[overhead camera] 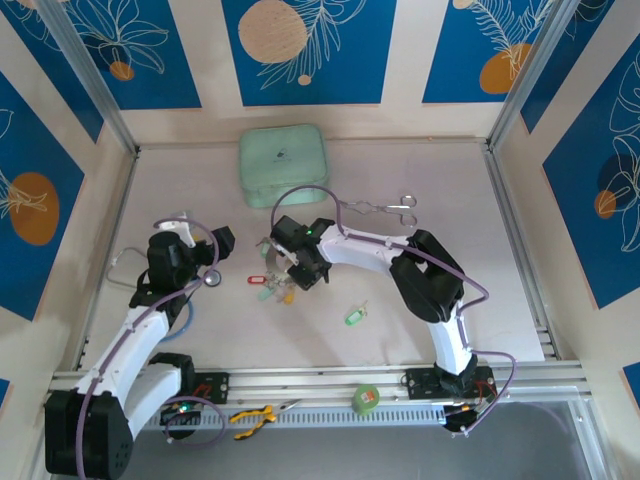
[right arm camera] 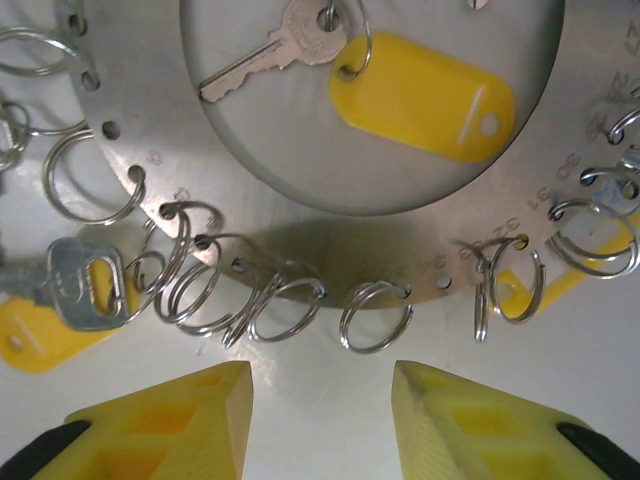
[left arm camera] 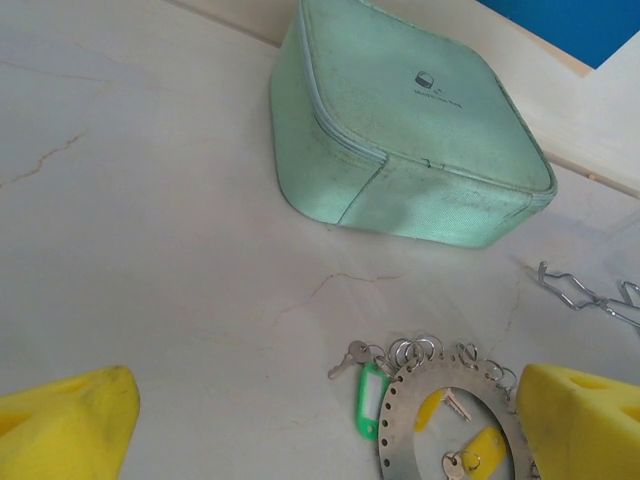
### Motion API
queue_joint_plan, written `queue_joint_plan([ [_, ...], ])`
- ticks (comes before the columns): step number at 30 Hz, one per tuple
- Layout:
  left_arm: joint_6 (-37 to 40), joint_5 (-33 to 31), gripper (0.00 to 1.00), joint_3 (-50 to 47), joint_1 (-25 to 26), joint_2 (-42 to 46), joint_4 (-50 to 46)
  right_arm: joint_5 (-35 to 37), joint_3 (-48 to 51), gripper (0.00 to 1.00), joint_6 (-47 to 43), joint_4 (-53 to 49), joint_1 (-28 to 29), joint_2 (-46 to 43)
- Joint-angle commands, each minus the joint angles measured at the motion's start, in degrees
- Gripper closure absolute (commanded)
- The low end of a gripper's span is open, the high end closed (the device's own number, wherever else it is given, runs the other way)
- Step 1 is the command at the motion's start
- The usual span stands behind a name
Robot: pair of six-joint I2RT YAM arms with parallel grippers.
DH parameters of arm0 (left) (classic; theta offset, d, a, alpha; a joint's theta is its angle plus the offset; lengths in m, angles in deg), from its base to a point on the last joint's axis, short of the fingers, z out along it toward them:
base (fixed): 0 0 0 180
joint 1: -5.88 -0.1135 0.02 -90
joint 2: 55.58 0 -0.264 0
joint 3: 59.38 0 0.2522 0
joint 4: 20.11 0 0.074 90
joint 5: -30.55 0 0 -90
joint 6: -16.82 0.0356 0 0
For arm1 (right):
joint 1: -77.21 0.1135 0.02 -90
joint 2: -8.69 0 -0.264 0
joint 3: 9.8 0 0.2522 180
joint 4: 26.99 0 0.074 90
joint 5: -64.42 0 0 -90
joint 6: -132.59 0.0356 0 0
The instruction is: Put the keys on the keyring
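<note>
The keyring is a flat silvery plate with a round hole and several small split rings along its rim. A key with a yellow tag lies inside the hole. Another key hangs at the rim on the left. My right gripper is open just short of one empty split ring, with nothing between its fingers. In the left wrist view the keyring lies at the bottom right with a green-tagged key beside it. My left gripper is open and empty. A further green-tagged key lies apart.
A mint-green zip case stands at the back of the table. Silvery forceps lie behind the right arm. A red tag lies between the arms. A green tape roll and yellow pliers sit on the front rail.
</note>
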Motion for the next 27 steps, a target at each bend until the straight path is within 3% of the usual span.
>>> queue_joint_plan([
  [1,-0.4,0.3,0.04,-0.7,-0.3,0.9,-0.6,1.0,-2.3,0.61,0.7,-1.8,-0.4,1.6],
  [8,-0.5,-0.1,0.04,-1.0,-0.2,1.4,0.0,3.3,-4.2,0.67,0.5,-2.7,-0.5,4.0],
  [27,-0.6,-0.7,0.04,-1.6,-0.2,2.0,0.7,4.4,-7.0,0.68,0.7,-4.8,-0.6,7.5],
])
